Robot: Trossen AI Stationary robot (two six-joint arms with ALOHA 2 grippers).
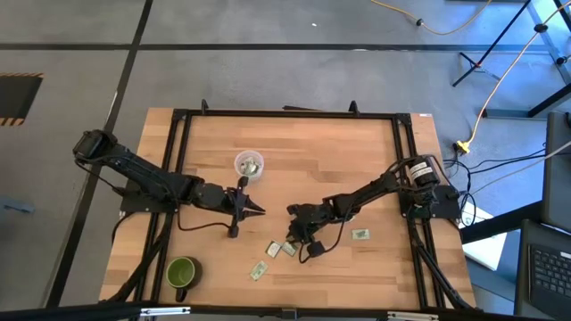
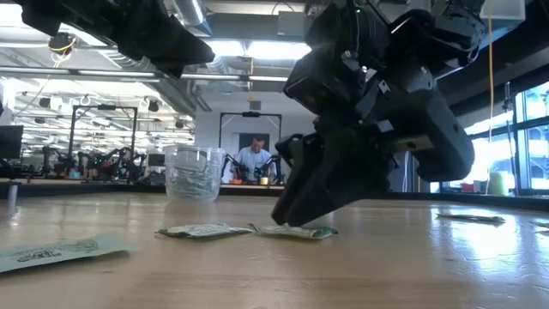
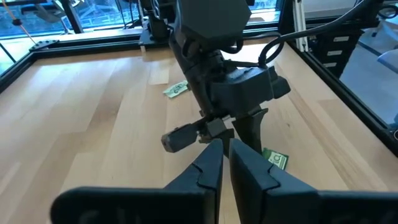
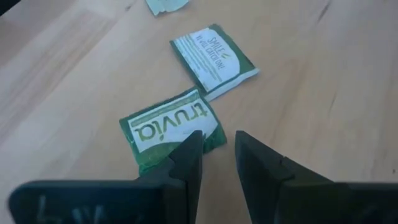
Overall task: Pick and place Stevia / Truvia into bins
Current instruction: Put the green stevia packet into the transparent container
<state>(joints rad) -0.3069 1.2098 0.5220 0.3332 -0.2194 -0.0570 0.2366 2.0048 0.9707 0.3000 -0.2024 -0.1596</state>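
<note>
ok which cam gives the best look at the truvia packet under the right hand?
Right wrist view: the Truvia packet lies flat just ahead of the right hand, logo readable. The high view shows it as a small speck, the low view edge-on. In the left wrist view I can't pick it out.

Green sachet reads "truvia" (upside down).

I see matt paper sachets on smooth pale wood table; the clear plastic cup looks glossy.
</note>
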